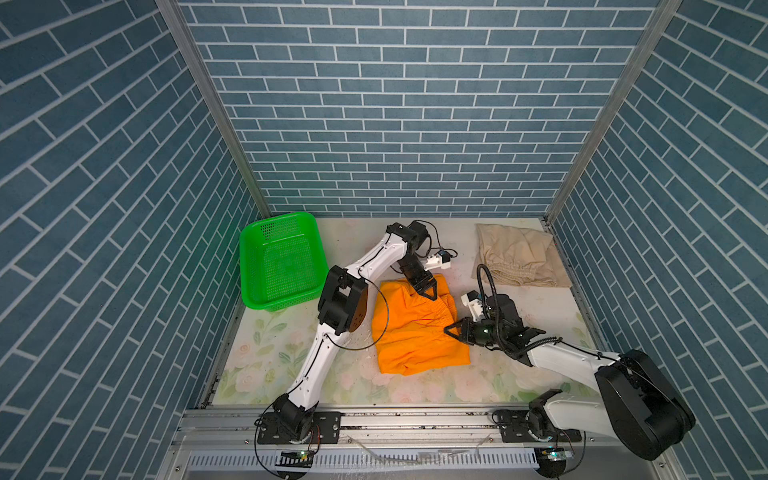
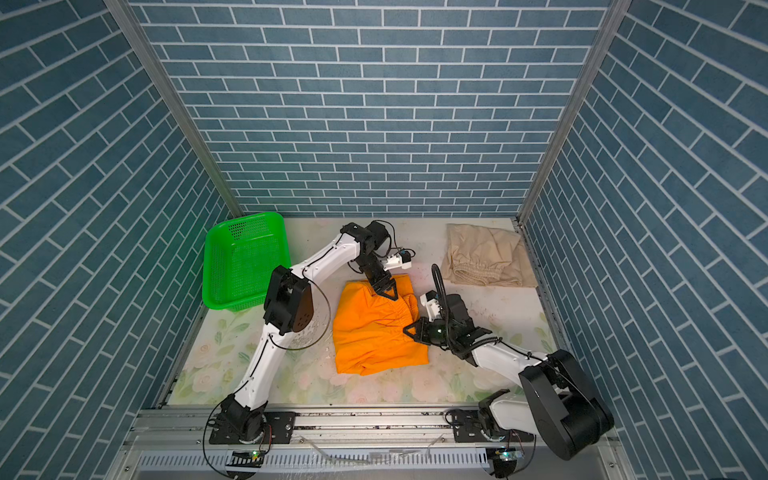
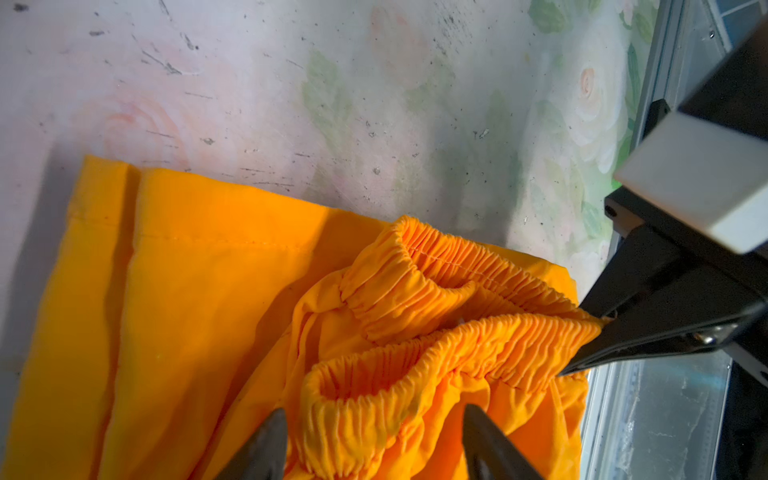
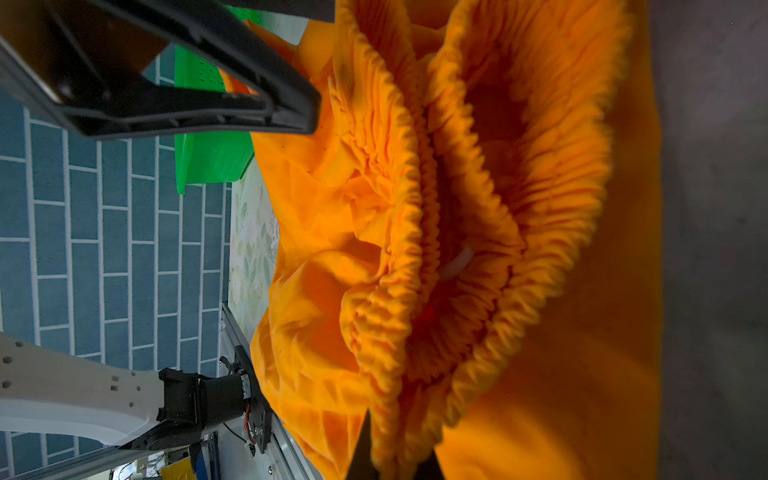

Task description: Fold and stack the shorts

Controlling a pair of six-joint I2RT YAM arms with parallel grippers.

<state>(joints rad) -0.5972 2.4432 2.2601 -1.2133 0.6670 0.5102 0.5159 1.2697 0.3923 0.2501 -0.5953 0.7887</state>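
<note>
Two shorts are on the table (image 1: 266,357). The orange shorts (image 1: 415,336) lie rumpled near its middle, a little toward the front edge. The beige shorts (image 1: 519,257) lie in the far right corner, well apart from them. One green basket (image 1: 246,266) stands by the left edge toward the far corner, and nothing of the task shows in it. Two grippers are at work, both on the orange pair.

The right gripper (image 1: 448,330) is clamped tight on one end of the gathered waistband (image 3: 457,345), on the side of the shorts toward the right edge. The left gripper (image 1: 430,296) comes down at the far side of the same pair. In the left wrist view its jaws stand about half apart, with a loop of the waistband bunched between them. The tips run out of the picture, so I cannot tell whether they already press the cloth.

I judge the step in hand to be taking the orange pair by its waistband at two places, before any fold is made; nothing is stacked yet. The next move calls for the left jaws to close firmly on both layers of the elastic. The two grips can then draw apart to stretch the band and lay the shorts flat. The beige pair looks loosely doubled over, and it may serve as the base of the stack.
</note>
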